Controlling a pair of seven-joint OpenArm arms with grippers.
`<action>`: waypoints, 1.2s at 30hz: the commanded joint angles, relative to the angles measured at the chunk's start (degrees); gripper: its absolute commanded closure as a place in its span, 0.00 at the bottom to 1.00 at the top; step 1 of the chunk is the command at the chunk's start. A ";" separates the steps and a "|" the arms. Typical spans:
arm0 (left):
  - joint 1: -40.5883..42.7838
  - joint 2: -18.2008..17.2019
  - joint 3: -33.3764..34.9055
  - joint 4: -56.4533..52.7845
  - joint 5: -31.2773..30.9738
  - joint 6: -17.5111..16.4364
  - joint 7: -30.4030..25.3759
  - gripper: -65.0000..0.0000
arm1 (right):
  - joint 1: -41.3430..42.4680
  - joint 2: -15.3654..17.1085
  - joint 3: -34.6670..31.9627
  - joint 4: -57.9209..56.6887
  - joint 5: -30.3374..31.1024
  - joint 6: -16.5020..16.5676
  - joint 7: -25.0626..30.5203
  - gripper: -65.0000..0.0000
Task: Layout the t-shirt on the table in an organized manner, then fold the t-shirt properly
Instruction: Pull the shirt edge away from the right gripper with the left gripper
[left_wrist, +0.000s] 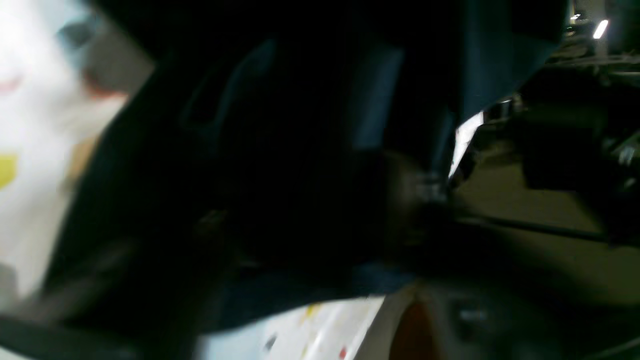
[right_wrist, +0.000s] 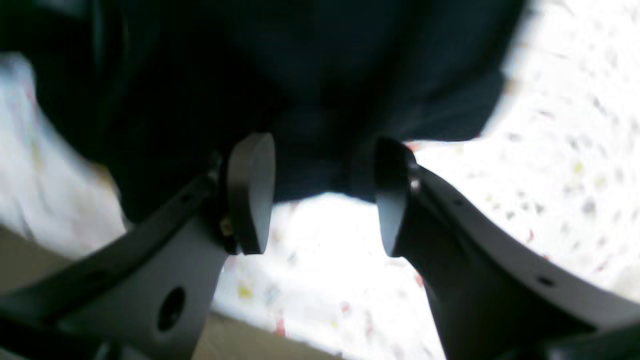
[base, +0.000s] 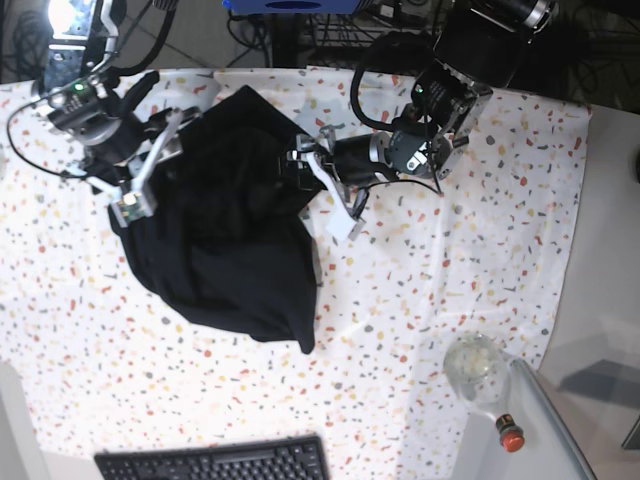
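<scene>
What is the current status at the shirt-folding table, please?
Right claw open at t-shirt edge. Left claw at its other side, grip unclear. Shirt bunched on table. Nothing blocking.

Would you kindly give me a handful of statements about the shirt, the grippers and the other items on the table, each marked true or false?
1. The t-shirt lies flat and neatly spread. False: it is bunched in a crumpled heap.
2. The right gripper has its jaws apart at the shirt's edge. True.
3. A keyboard sits at the table's near edge in the base view. True.
4. The shirt is white. False: it is black.
5. A clear bottle with a red cap lies on the shirt. False: it lies apart from it, near the table's corner.
</scene>
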 joint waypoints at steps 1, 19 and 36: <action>-1.57 0.70 0.08 0.83 -1.14 -1.20 -0.93 0.78 | 0.36 0.32 3.46 0.33 2.52 -0.09 0.78 0.52; -13.71 0.87 -0.36 1.26 -1.40 2.75 -0.85 1.00 | -2.28 4.18 8.03 -14.00 7.80 6.85 0.78 0.53; -16.87 4.30 -0.27 7.33 -1.40 9.17 -0.76 1.00 | 5.98 1.46 3.02 -22.35 17.38 7.03 -4.67 0.52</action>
